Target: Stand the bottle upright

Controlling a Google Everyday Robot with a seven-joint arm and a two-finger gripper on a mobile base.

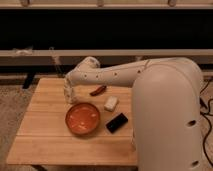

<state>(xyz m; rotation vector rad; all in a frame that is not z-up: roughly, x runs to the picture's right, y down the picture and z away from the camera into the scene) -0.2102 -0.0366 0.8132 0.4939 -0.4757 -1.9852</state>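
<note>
camera view: the big white arm reaches across the wooden desk [45, 135] to its far left part, and the claw [68, 90] hangs there, just behind the orange bowl [82, 118]. the bottle [68, 94] stands upright at the claw, close to the bowl's far rim; whether the claw grips it or has let go, i cannot tell. a reddish chili-like thing [98, 90] lies to the right, then a small white block [111, 103] and a black flat object [116, 122] beside the bowl.
</note>
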